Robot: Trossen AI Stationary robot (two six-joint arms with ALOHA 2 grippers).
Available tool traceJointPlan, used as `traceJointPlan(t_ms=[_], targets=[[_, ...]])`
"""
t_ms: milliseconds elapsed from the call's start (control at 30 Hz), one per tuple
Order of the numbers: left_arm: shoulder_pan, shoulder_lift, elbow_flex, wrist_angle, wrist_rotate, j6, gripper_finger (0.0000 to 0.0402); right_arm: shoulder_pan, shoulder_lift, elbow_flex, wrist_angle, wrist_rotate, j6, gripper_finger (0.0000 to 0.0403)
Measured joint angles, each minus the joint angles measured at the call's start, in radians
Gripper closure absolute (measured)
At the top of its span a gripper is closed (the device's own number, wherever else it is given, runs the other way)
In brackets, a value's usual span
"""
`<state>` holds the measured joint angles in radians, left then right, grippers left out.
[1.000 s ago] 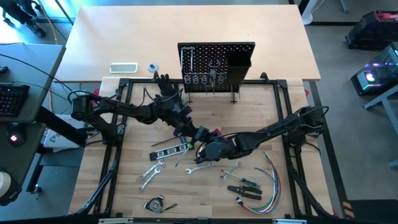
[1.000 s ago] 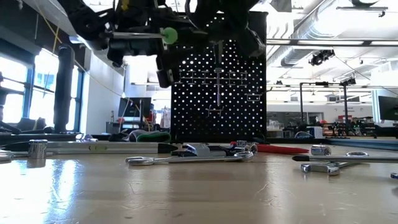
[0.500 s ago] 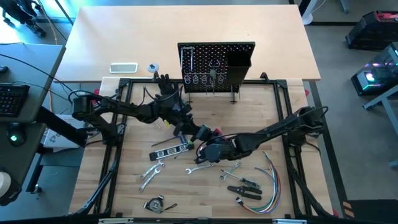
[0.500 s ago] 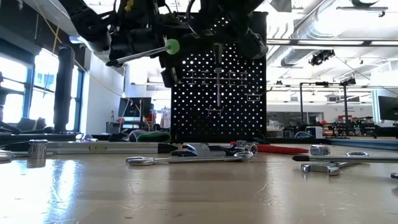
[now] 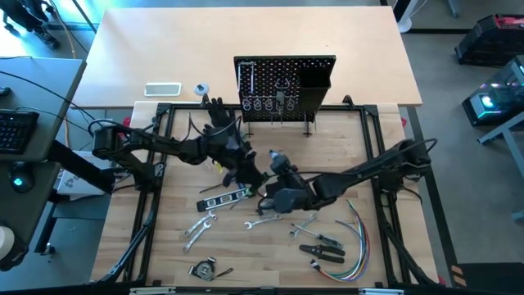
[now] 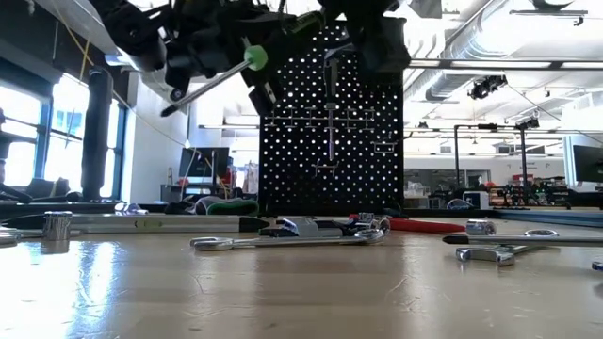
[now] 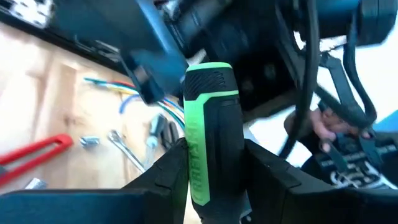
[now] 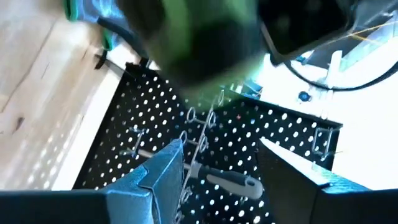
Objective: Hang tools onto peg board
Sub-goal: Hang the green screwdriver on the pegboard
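Left gripper (image 7: 208, 158) clenched on a green-and-black-handled tool (image 7: 208, 124), held above mid-table, metal shaft slanting down to the left in the low view (image 6: 203, 87). Right gripper (image 8: 221, 165) released, fingers spread with nothing between them, raised just right of the left one and facing the peg board (image 8: 261, 134). Half a second back, pressed against the left gripper high over the wood; now lifted clear and parted wider, with the shaft tilted more steeply. Peg board (image 5: 284, 86) upright at the far edge of the work area, several tools already hung on its hooks. Black level (image 5: 225, 197), silver wrenches (image 5: 199, 227) and pliers (image 5: 321, 244) flat on the table (image 5: 164, 246) nearer the front, coloured wires (image 5: 358, 238) to their right.
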<state>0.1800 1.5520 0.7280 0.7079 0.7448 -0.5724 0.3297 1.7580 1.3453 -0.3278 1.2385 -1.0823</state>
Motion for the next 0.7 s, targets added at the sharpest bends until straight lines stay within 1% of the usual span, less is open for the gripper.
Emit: traceJointPlan(t_ms=[133, 233, 333, 467, 533, 600, 700], targets=[[0.004, -0.002, -0.002, -0.003, 0.003, 0.027, 0.0291, 0.027, -0.014, 0.0, -0.073, -0.009, 0.103, 0.0218], [0.01, -0.016, -0.002, -0.007, 0.003, 0.063, 0.0291, 0.051, -0.034, -0.001, -0.147, -0.016, 0.211, 0.0223], [0.028, -0.041, -0.002, -0.007, 0.003, 0.111, 0.0291, 0.069, -0.062, -0.002, -0.248, -0.028, 0.387, 0.0227], [0.061, -0.092, -0.004, -0.014, -0.037, 0.213, 0.0291, 0.083, -0.11, -0.002, -0.394, -0.101, 0.691, 0.0227], [0.077, -0.13, -0.004, -0.024, -0.086, 0.294, 0.0291, 0.085, -0.129, -0.002, -0.465, -0.147, 0.83, 0.0227], [0.09, -0.175, -0.004, -0.049, -0.161, 0.404, 0.0291, 0.084, -0.139, -0.002, -0.531, -0.192, 0.946, 0.0227], [0.095, -0.241, -0.004, -0.072, -0.344, 0.59, 0.0291, 0.083, -0.145, -0.003, -0.612, -0.242, 1.087, 0.0227]])
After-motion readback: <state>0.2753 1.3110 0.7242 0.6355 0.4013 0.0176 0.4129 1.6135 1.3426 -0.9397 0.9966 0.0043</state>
